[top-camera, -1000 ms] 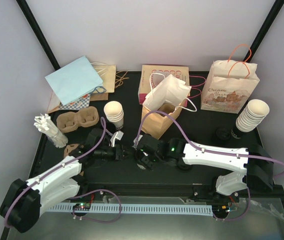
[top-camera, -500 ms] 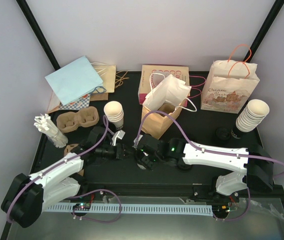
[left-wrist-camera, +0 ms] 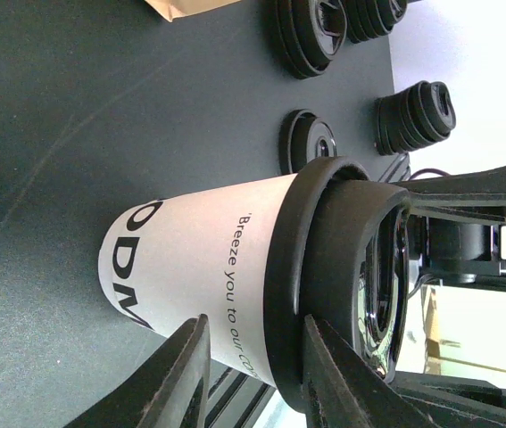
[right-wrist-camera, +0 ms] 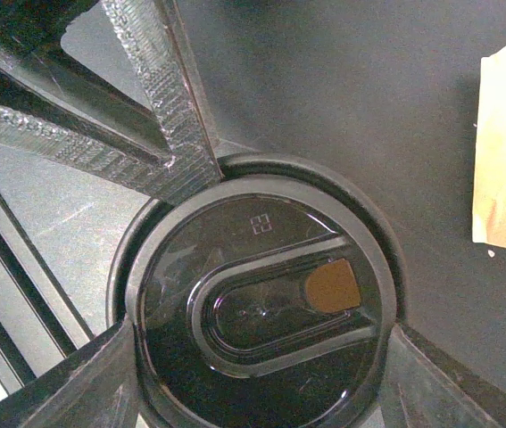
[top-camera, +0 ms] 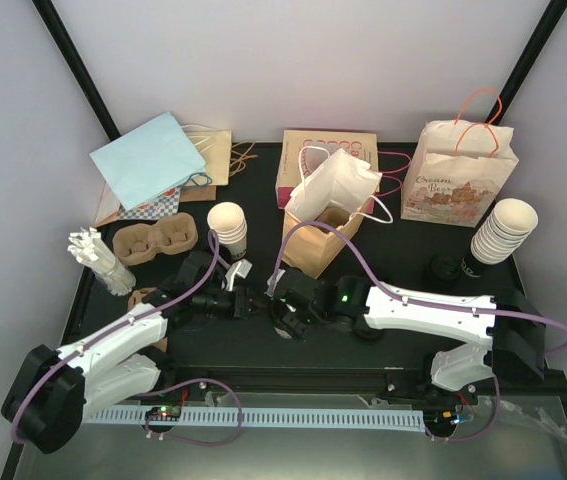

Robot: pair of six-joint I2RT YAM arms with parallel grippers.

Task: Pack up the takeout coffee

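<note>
The coffee is partly done. The cup [left-wrist-camera: 199, 259] stands on the bench [top-camera: 403, 250], right between the two arms and just in front of the open brown bag [top-camera: 308, 248]. The black lid [right-wrist-camera: 261, 303] sits on top of the cup. It looks flat, but I cannot tell if it is snapped tight all the way round.

The right jaws come down from above and pinch the lid on two sides. The left jaws come in from the side and are only a little way apart. One finger is over the cup wall and the other is over the lid top, so the lid's edge is in between. I cannot tell if they squeeze it.

What I think is left: let go, then put the cup in a brown holder [top-camera: 153, 242] or a bag. It is in neither one yet.

Counting:
- one cup with a lid
- two piles of spare cups, left [top-camera: 228, 225] and right [top-camera: 503, 232]
- three piles of spare lids [left-wrist-camera: 311, 36] [left-wrist-camera: 373, 13] [left-wrist-camera: 418, 116] and one loose lid [left-wrist-camera: 309, 141]
- two brown holders, one partly hidden under the left arm
- three standing bags: brown, pink [top-camera: 328, 145] and a printed one [top-camera: 458, 185]
- one heap of flat bags with a blue one [top-camera: 148, 160] on top
</note>
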